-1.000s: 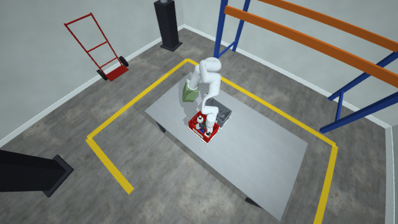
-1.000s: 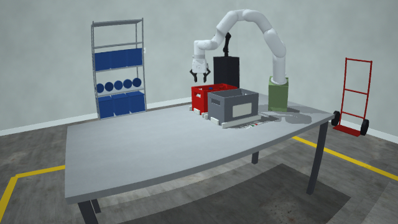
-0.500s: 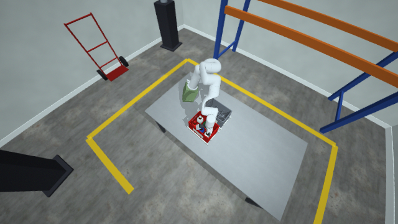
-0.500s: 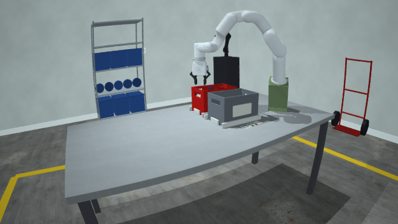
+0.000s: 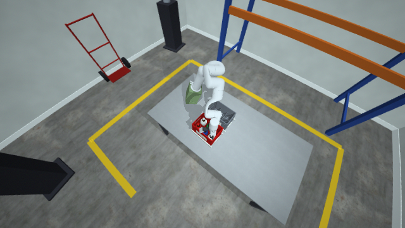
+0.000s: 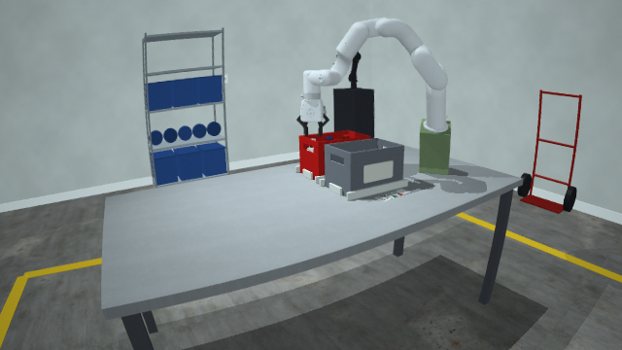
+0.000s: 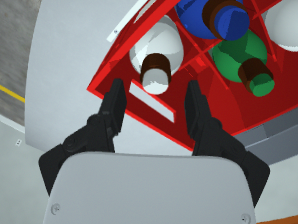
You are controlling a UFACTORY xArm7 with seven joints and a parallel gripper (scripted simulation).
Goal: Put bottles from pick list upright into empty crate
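Note:
The red crate [image 6: 323,150] holds several bottles and stands beside the empty grey crate [image 6: 365,164]. In the wrist view a white-label bottle [image 7: 157,58] stands in the corner cell, with a blue-label bottle [image 7: 212,10] and a green-label bottle [image 7: 242,59] next to it. My gripper [image 7: 155,90] is open and empty, just above the white-label bottle, with a finger on each side of its cap. It also shows in the exterior view [image 6: 311,131] at the red crate's rim. The pick list [image 6: 395,196] lies on the table by the grey crate; its lines are too small to read.
A green pedestal [image 6: 434,147] carries the arm's base behind the crates. A black column [image 6: 353,111] stands behind the table. A shelf with blue boxes [image 6: 185,107] and a red hand truck [image 6: 554,151] stand off the table.

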